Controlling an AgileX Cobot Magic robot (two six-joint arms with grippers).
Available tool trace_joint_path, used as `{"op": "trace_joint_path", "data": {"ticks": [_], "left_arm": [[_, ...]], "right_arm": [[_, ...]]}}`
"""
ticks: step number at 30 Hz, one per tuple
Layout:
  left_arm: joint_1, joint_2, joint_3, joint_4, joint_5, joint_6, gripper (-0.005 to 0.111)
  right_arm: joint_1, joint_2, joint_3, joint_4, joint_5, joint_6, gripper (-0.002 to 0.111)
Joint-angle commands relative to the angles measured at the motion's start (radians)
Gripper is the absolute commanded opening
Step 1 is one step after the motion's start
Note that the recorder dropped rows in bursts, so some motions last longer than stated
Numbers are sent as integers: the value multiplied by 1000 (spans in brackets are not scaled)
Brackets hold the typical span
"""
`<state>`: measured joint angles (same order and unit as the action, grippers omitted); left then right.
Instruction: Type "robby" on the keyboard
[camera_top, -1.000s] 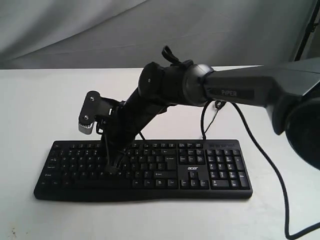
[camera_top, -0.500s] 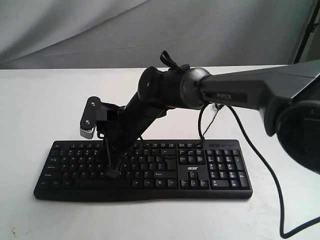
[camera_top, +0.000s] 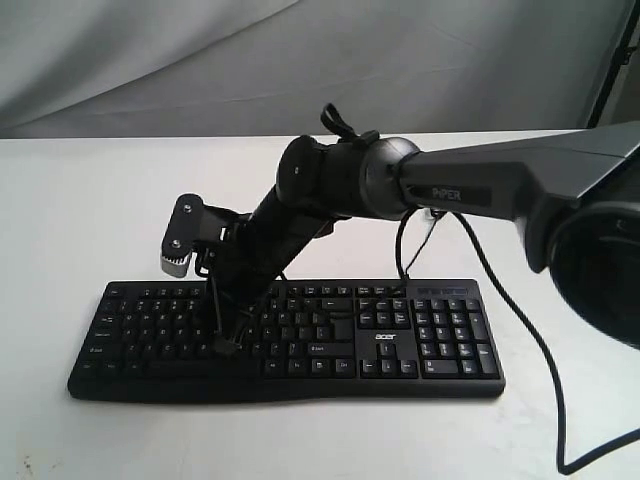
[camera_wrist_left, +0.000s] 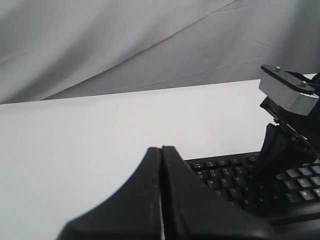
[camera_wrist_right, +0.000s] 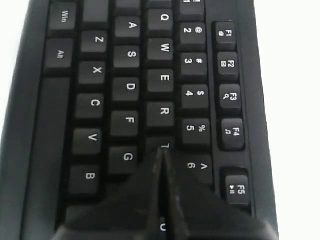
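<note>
Right fingers (camera_wrist_right: 145, 200): pressing flat together into one narrow black wedge, gripping nothing.
Why closed: likely so that the right gripper (camera_wrist_right: 161, 151) is acting as a single poking tip, slim enough to strike one key without catching its neighbours.
Tip position: pointing at the near edge of the T key (camera_wrist_right: 163, 145), with the R key (camera_wrist_right: 164, 111) just beside it and the G key (camera_wrist_right: 128, 157) on the other side.
Contact: the pictures are not showing whether the tip is touching the key or hovering just over it.
Keyboard (camera_top: 330, 335): lying flat on the white table (camera_top: 80, 220), long side facing the exterior camera, number pad at that view's right end (the wedge is sitting over its left half).
Right arm (camera_top: 300, 200): reaching across from the right and sloping steeply down, probably so the tip is meeting the keys from above.
Left gripper (camera_wrist_left: 161, 150): fingers (camera_wrist_left: 142, 190) also closing fully on nothing, waiting off the keyboard's end and looking across the table toward the backdrop.
Step in hand: seemingly lining up a letter; how many are typed cannot be told.
</note>
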<state>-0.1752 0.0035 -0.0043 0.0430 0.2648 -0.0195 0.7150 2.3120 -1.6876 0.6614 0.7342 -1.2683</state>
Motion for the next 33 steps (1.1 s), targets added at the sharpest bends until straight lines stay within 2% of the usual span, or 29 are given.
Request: {"op": "trace_joint_path", "data": {"ticks": [1,8,13,17,22,27,33], "left_arm": [[-6,-3,4,5,-6,-3,0],[-6,-3,4,5,-6,-3,0],[-6,-3,4,5,-6,-3,0],[-6,-3,4,5,-6,-3,0],[-6,-3,4,5,-6,-3,0],[-6,-3,4,5,-6,-3,0],[-6,-3,4,5,-6,-3,0]], "right_arm": [[-6,-10,-2,-7,8,4,0],[-6,-246,-2,-167,73,139,0],[-4,-386,46,-173,58,190,0],[-1,-560,202,-154,-81,200,0],[3,-839,489,-138,-311,200,0],[-28,-1141,757,-140,-406,305,0],[-30,-1405,876,-120,-433,307,0]]}}
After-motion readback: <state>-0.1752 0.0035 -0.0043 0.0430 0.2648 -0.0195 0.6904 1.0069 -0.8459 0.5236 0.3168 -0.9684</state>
